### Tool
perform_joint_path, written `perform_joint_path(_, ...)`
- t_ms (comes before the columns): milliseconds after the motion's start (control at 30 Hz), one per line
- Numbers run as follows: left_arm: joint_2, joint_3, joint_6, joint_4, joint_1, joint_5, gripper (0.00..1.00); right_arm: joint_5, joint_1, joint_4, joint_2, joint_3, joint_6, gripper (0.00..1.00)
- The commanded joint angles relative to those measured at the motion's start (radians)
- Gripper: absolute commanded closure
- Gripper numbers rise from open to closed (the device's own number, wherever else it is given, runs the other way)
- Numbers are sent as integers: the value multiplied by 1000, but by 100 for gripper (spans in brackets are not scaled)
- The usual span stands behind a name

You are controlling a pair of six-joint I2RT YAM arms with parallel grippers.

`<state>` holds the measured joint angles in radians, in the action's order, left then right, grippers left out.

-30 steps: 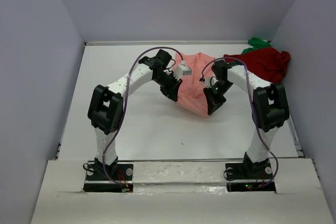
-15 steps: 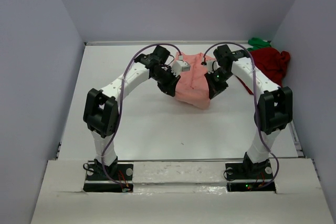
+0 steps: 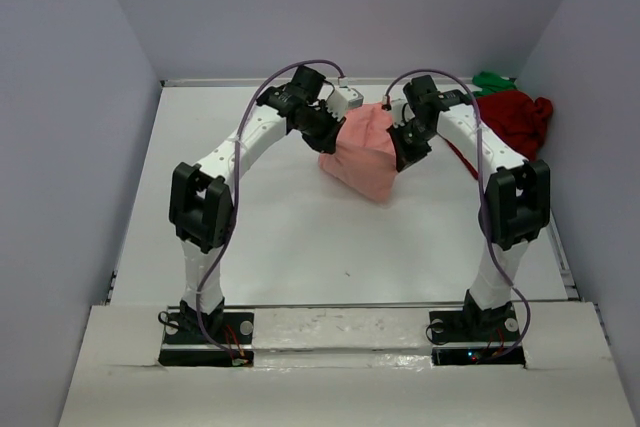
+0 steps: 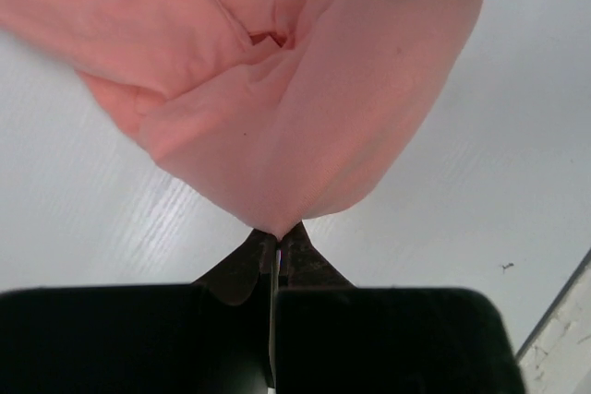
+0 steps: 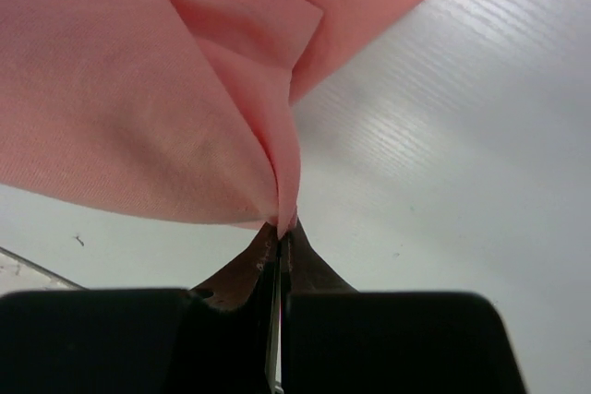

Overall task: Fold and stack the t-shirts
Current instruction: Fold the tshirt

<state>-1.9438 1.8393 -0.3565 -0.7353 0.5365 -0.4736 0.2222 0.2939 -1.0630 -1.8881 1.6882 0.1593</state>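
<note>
Cloth of the salmon-pink t-shirt [image 3: 362, 152] hangs bunched over the far counter [image 3: 300, 247], stretched left to right between the arms; left fingers [image 4: 235, 274] and right fingers [image 5: 235, 276] are each clamped on one end, equally near.

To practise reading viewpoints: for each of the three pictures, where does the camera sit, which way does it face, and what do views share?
Top external: above and behind the bases, facing down on the table; both arms show.
Left wrist: on the left arm, facing along its shut jaws at the salmon-pink t-shirt.
Right wrist: on the right arm, same, jaws shut.
All share that t-shirt.
</note>
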Motion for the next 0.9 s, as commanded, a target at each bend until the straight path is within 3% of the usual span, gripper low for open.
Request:
perform_joint_path(0, -40, 90, 39, 31, -26, 98, 100, -95, -9, 112, -14, 36, 0, 100)
perform_joint_path(300, -156, 189, 31, 39, -32, 113, 100, -218, -9, 247, -65, 60, 2, 100)
perform_joint_path(533, -221, 288, 47, 63, -35, 116, 100, -404, -9, 425, -89, 51, 61, 100)
perform_joint_path(867, -259, 322, 45, 123, -35, 193, 100, -431, -18, 498, -180, 110, 98, 100)
